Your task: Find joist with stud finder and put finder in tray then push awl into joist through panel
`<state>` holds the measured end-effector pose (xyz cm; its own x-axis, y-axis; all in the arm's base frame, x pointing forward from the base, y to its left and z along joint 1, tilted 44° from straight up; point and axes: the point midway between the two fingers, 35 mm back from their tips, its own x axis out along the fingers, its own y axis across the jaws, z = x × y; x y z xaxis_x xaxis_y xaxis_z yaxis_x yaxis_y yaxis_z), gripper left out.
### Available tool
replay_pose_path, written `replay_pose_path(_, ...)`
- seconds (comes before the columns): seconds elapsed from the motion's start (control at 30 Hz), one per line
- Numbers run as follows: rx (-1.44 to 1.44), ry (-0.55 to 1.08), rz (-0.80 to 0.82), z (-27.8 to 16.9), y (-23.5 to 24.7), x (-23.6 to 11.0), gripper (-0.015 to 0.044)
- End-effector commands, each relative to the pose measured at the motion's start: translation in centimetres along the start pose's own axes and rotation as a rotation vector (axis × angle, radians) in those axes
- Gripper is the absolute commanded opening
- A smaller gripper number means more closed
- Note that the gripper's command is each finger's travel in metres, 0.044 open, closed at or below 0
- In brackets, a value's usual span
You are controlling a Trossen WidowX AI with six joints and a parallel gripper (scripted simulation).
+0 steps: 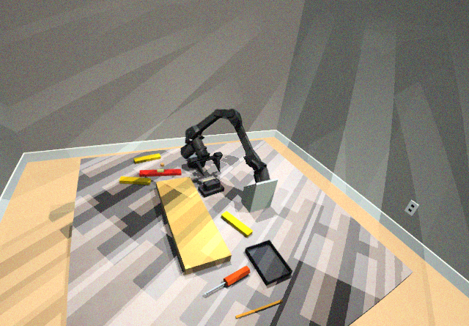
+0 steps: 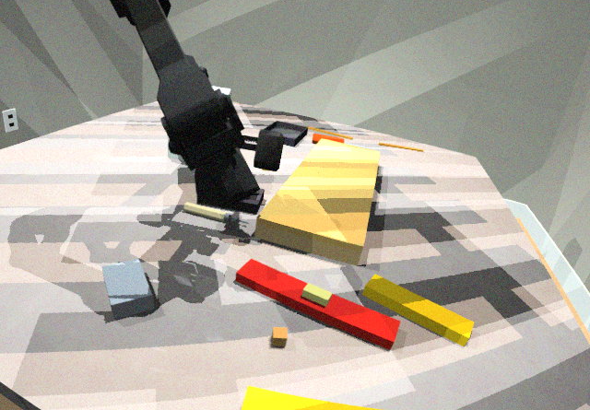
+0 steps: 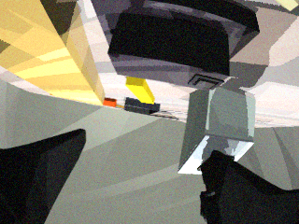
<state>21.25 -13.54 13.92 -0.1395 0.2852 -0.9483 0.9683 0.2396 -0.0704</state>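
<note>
Open claw above the stud finder

The claw (image 1: 209,162), fingers spread wide and holding nothing, hangs just above the black stud finder (image 1: 210,185), which lies on the floor beside the far end of the yellow panel (image 1: 191,220), toward the worktop's far edge.

Matte black arm (image 1: 242,137), blocky links
</note>
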Motion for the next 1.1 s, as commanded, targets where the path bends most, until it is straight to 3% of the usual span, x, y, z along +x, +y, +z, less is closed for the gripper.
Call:
replay_pose_path(0.0, 0.005, -0.03, 0.04, -3.0, -0.4, -1.0, 0.044)
replay_pose_path(0.17, -0.081, -0.076, 0.033, -2.3, -0.1, -0.7, 0.044)
replay_pose_path(0.37, -0.685, -0.434, -0.081, -1.1, -0.2, 1.8, 0.044)
replay_pose_path(0.53, -1.129, -0.723, -0.282, -0.3, -0.1, 3.0, 0.044)
replay_pose_path(0.73, -1.521, -1.014, -0.634, 0.1, -0.2, 3.9, 0.044)
replay_pose_path(1.07, -1.555, -1.042, -0.681, 0.1, -0.3, 3.9, 0.044)
